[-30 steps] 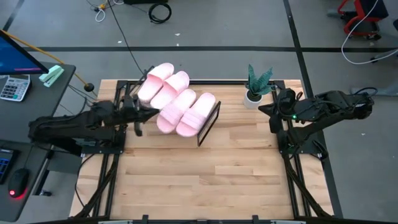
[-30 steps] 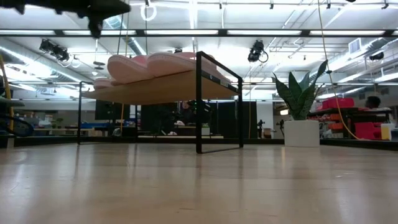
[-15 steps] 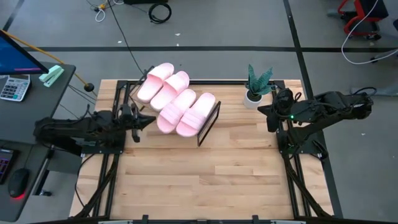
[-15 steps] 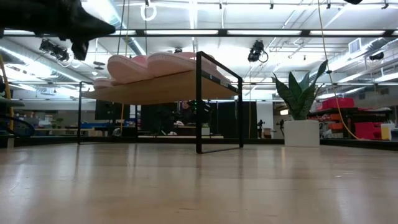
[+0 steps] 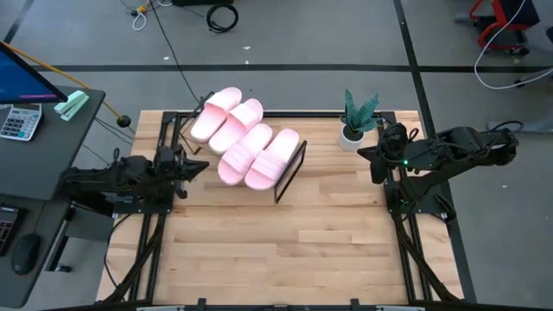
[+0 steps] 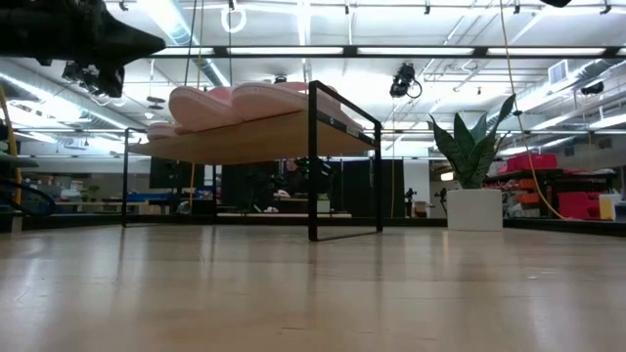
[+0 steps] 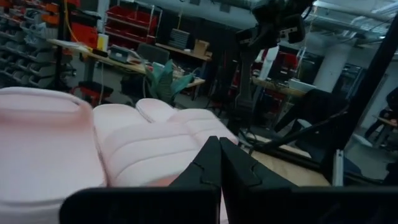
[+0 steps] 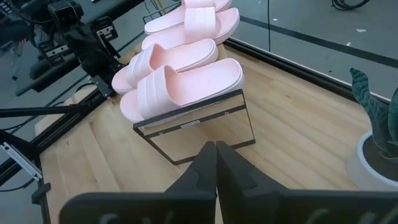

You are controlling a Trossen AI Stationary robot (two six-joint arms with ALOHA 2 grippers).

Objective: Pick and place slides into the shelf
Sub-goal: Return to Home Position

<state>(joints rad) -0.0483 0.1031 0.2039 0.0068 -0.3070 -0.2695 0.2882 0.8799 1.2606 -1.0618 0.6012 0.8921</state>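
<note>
Left arm is laid out low and near level over the tabletop's (image 5: 285,242) left edge. The left gripper (image 5: 192,165) is aimed at the shelf (image 6: 254,139), just beside its near end and apart from it. Its fingers (image 7: 211,163) are seen pressed together with nothing between them.

Right arm is folded at the right edge, with the right gripper (image 5: 378,166) pointed inward beside a small potted plant (image 5: 356,117). Its fingers (image 8: 205,163) are likewise closed tight and empty.

All four slides (image 5: 246,149) are set on top of the shelf, side by side in a slanted row with edges touching or nearly so, and the plank is almost fully covered from above. The slides are pale pink matte foam, with rounded oval soles and wide smooth straps; shallow ridges are seen across one strap in the left wrist view.

The shelf is a light wooden plank carried on thin black wire rectangular end frames, and it stands toward the far left part of the tabletop. The tabletop is made of light slatted wood. The plant has stiff green pointed leaves in a white pot.
</note>
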